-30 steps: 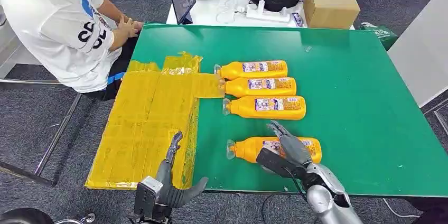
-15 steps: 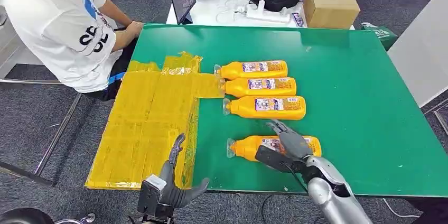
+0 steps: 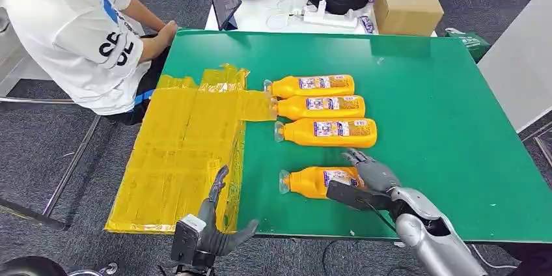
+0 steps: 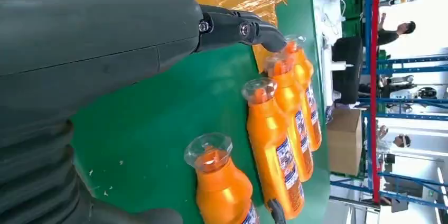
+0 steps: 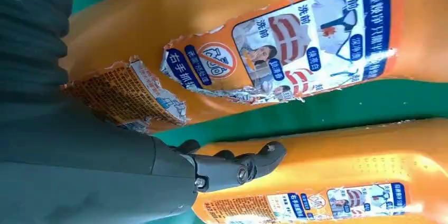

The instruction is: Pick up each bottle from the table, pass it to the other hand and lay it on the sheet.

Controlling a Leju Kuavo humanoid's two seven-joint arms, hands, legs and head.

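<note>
My right hand rests over the nearest orange bottle on the green surface; whether its fingers grip, I cannot tell. My left hand hangs spread by the yellow sheet.

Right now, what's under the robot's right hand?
Under the right hand lies the nearest orange bottle, on its side on the green table. The bottle's cap end pokes out toward the yellow sheet; the hand covers its other end, so the grip is unclear.
</note>
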